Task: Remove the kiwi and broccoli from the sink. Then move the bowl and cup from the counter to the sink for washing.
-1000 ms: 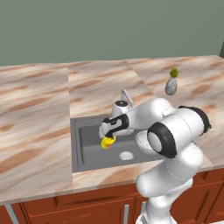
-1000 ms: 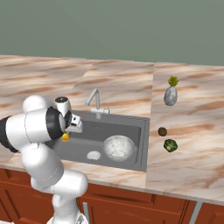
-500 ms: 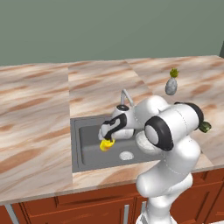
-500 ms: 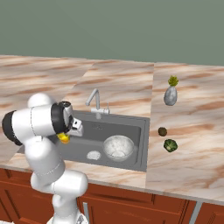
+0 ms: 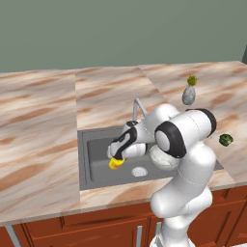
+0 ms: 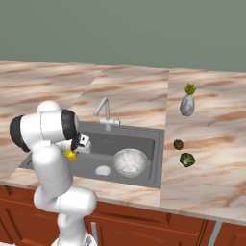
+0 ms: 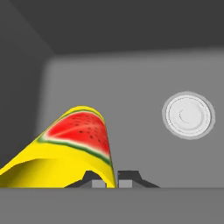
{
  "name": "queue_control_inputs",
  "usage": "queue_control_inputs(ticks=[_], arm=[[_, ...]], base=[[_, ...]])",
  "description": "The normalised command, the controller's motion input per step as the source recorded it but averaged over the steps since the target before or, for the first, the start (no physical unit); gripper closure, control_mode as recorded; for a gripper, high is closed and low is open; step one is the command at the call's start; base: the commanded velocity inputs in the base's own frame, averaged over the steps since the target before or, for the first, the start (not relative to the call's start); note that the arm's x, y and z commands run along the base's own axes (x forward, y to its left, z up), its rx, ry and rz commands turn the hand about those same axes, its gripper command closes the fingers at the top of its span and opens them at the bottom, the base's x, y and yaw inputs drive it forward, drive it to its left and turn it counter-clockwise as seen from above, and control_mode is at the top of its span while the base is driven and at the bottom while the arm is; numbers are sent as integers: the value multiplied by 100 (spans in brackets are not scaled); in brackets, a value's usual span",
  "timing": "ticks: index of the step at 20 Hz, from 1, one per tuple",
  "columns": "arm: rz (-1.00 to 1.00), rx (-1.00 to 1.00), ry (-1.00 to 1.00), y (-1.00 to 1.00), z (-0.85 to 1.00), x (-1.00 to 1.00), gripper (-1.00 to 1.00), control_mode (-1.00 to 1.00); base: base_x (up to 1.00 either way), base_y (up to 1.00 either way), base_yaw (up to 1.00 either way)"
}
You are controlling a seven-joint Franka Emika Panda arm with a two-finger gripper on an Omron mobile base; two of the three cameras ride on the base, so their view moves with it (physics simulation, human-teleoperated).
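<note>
My gripper [image 5: 117,155] is shut on the wall of the yellow cup [image 5: 115,163], which hangs low inside the left half of the dark grey sink [image 5: 86,144]. In the hand view the cup [image 7: 78,146] shows a red watermelon mark and lies tilted between my fingertips [image 7: 127,177], above the sink floor and drain [image 7: 188,114]. The whitish bowl [image 6: 129,161] sits in the sink's right half, partly hidden by my arm in the left base view. Out on the counter [image 6: 211,178] to the right of the sink lie the kiwi [image 6: 178,144] and the broccoli [image 6: 187,159].
A silver tap [image 6: 103,109] stands at the sink's back rim. A grey vase with a green tuft [image 6: 187,104] stands on the counter behind the kiwi. Reddish-brown cabinets run below the counter's front edge.
The hand has sunk slightly deeper into the sink with the cup, and the arm's elbow has swung a little. Bowl, kiwi and broccoli have stayed put.
</note>
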Motion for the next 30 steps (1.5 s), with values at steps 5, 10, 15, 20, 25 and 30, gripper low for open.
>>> queue_control_inputs(ticks=[5, 10, 15, 20, 25, 30], arm=[[-1, 0, 0, 6, -23, 7, 100, -100], [0, 0, 1, 5, -21, 8, 100, -100], [0, 0, 0, 4, -21, 7, 100, -100], [0, 0, 0, 4, -23, 5, 100, -100], [0, 0, 0, 8, -21, 4, 100, -100], [0, 0, 0, 7, -19, 6, 100, -100]], base=[[0, 0, 0], [0, 0, 0], [0, 0, 0], [0, 0, 0], [0, 0, 0], [0, 0, 0]])
